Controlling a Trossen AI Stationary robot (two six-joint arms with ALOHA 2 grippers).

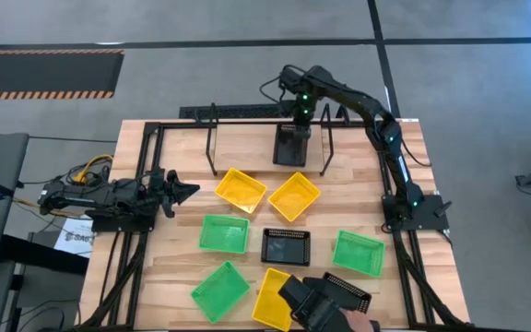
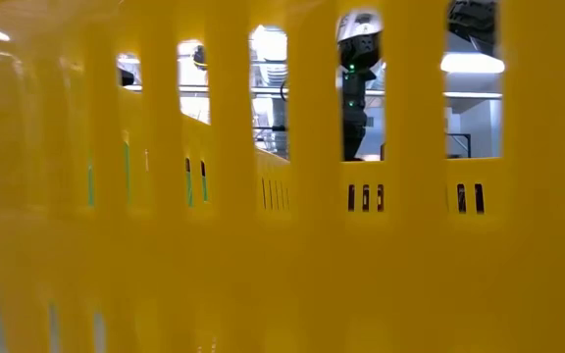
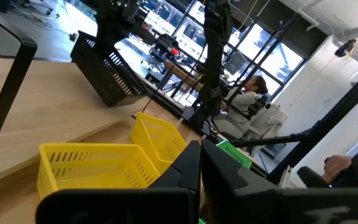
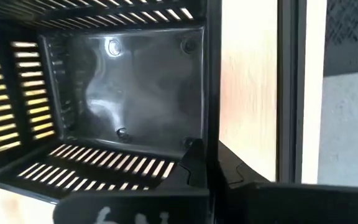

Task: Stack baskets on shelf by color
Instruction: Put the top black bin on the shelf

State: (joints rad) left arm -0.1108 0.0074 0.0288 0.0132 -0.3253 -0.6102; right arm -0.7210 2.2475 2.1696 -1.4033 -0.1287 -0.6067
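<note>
Right gripper seemingly on black basket

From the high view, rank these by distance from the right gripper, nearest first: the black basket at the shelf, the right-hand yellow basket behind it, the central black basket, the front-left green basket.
1. Black basket at the shelf: directly under the right gripper, at the table's far edge.
2. Right-hand yellow basket: just in front of it.
3. Central black basket: mid-table.
4. Front-left green basket: near the front edge, left of centre.

Nothing legible is showing anywhere: the white sheet lying beside the bench's left edge is carrying dark print too small to read, and pale marks on the right tool's body are staying undecipherable
</note>
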